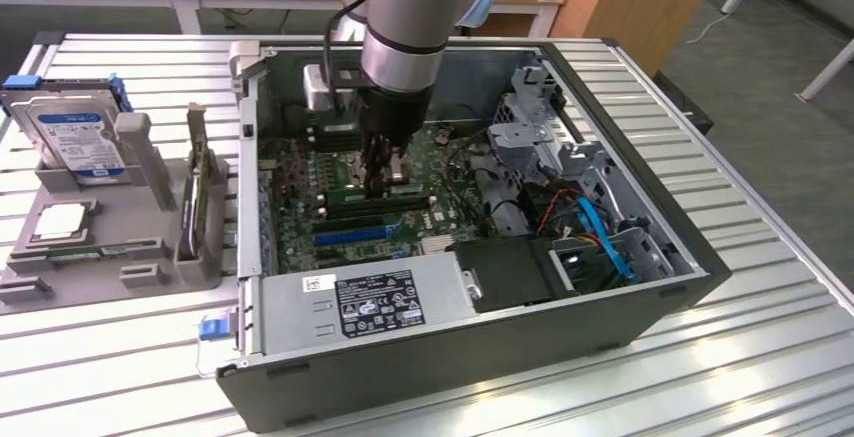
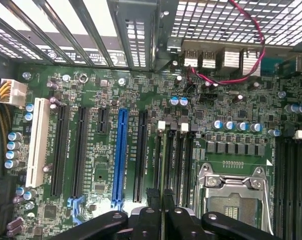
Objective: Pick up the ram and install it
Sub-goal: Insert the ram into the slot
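A Universal Robots arm reaches down into an open computer case (image 1: 641, 287) on a slatted metal worktop (image 1: 774, 357), at the centre of the exterior view. Its end effector (image 1: 383, 189) is lowered almost onto the green motherboard (image 2: 91, 100). The fingers (image 2: 151, 220) are clenched close together on a thin dark sliver seen edge-on. This appears to be the ram (image 2: 162, 206), though so little of it shows that the identification is not certain. The stick is thus pinched between the fingers, pointing down at the bank of black memory slots (image 2: 179, 160) just beside the silver CPU socket (image 2: 230, 192). It looks very near the slots or already touching them; which one cannot be told. On this evidence the pick-up is done and the installation step is in hand. Seating the stick calls for its lower edge to sit square over one slot, followed by a straight, even press so the board does not tilt or bind. A second, matching stick (image 1: 200, 192) stands upright in the grey parts holder (image 1: 147, 247) at the exterior view's left, well apart from the case. A blue-labelled hard drive (image 1: 74, 137) stands in the same holder.
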Robot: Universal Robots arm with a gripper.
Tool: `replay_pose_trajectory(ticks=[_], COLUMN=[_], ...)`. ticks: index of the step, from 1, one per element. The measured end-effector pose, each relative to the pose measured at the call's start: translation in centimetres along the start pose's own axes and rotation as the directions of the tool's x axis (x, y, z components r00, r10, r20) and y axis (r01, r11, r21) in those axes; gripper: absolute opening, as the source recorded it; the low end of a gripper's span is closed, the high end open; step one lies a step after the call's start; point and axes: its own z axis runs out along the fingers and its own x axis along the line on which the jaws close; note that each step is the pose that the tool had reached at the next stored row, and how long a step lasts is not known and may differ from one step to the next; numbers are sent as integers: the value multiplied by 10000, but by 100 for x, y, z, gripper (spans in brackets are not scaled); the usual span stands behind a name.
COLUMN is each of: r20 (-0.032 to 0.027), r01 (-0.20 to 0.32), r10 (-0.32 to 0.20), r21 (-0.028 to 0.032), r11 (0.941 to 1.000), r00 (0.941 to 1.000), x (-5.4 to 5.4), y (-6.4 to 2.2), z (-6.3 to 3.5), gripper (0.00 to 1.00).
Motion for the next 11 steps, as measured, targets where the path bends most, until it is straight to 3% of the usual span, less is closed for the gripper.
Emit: replay_pose_trajectory(ticks=[4, 11], r20=[1, 0], r01=[-1, -1], r10=[1, 1], r21=[0, 0], r11=[10000, 10000], r00=[10000, 10000], x=[1, 0], y=[-5, -1], z=[63, 64], gripper=[13, 13])
